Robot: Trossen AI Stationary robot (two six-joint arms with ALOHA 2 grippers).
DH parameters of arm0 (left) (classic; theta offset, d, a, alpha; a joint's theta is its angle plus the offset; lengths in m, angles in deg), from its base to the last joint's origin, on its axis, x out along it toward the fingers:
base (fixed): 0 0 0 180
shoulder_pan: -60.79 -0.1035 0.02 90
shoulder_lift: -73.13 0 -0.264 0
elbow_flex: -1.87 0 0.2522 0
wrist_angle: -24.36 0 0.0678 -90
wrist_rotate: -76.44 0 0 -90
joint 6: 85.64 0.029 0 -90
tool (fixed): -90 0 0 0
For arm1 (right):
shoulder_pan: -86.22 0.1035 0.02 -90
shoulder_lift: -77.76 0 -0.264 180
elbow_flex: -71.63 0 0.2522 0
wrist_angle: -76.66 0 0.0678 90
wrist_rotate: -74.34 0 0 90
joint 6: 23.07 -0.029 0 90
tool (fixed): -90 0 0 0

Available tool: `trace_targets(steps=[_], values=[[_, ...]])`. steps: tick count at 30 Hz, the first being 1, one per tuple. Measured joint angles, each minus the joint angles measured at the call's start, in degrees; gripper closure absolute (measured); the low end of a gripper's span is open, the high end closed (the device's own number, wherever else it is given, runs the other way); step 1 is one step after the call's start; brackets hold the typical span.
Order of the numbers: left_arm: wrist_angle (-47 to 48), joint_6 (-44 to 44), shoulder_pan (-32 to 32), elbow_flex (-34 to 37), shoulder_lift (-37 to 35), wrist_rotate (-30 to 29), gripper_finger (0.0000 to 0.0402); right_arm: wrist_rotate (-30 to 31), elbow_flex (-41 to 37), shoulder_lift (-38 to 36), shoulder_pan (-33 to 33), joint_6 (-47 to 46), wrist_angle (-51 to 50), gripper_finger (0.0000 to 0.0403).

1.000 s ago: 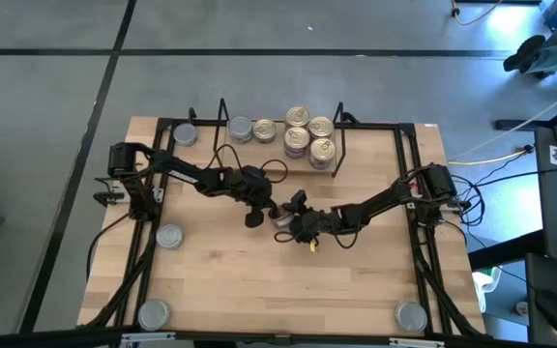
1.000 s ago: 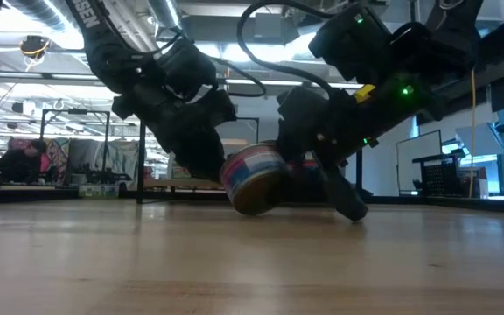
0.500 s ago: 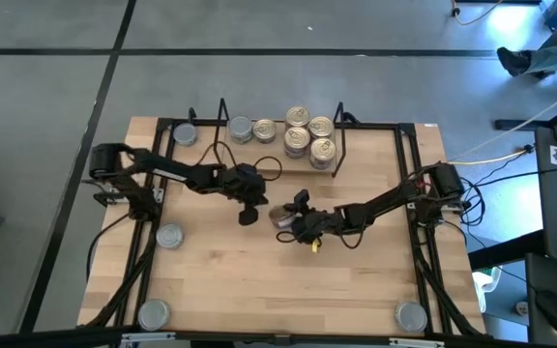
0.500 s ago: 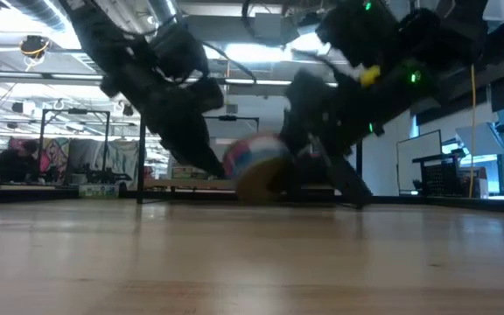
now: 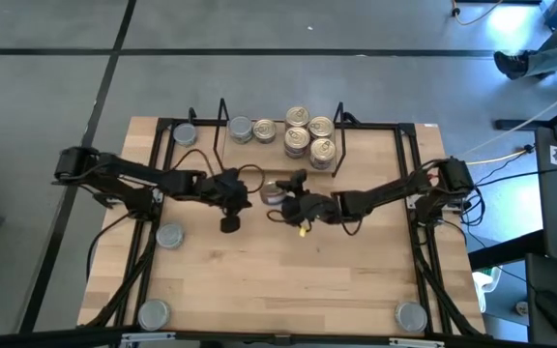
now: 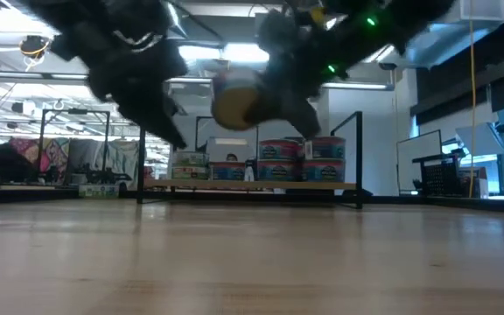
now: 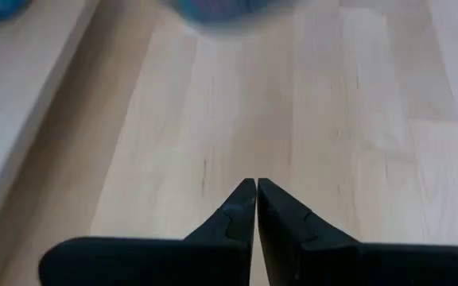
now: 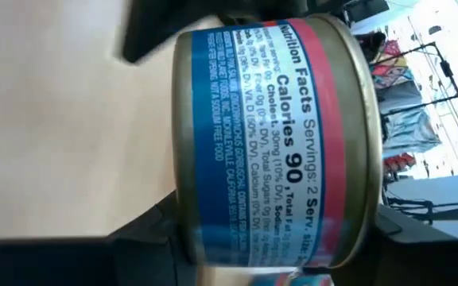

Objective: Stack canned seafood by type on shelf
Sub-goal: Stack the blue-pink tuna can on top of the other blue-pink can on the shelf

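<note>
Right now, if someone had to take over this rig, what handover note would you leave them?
Right hand: shut on a tin, lifted off the table, near the shelf.
Left hand: shut, empty, over mid-table.
Done: six tins on the shelf, two silver-lidded, four gold-lidded at its right end.
Left: place the held tin; then the loose silver-lidded tins: one beside the shelf, one at the left, two at the front corners.

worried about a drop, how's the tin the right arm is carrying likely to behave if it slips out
The tin in the right tool looks rigid metal, so it should dent rather than break. It is short and round and held tilted in the low view, so it would probably land on edge and roll. Its glossy label looks fairly slick.
</note>
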Motion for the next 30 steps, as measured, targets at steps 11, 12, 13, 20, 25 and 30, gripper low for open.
trace_targets(steps=[11, 12, 13, 20, 25, 30], values=[[-9.5, -8.6, 3.0, 16.0, -14.0, -6.0, 0.0389, -5.9, 14.6, 1.8, -13.3, 0.2, -9.8, 0.0208], [-9.7, -8.7, 3.0, 16.5, -14.7, -6.3, 0.0389, -7.9, 15.4, 2.3, -14.7, 0.2, -10.0, 0.0208], [-9.6, -8.9, 3.0, 16.8, -15.2, -6.9, 0.0389, -8.2, 16.2, 3.1, -16.0, 0.2, -10.7, 0.0208], [-11.8, -8.1, 2.8, 17.4, -16.0, -9.2, 0.0389, -11.5, 24.9, 11.9, -23.9, 0.3, -12.5, 0.0208], [-12.0, -8.1, 2.9, 17.4, -15.9, -9.2, 0.0389, -12.2, 31.5, 17.7, -27.9, 0.0, -15.9, 0.0208], [-12.5, -8.1, 2.8, 17.4, -15.8, -9.2, 0.0389, -12.8, 35.2, 20.9, -30.1, -1.6, -19.4, 0.0208]])
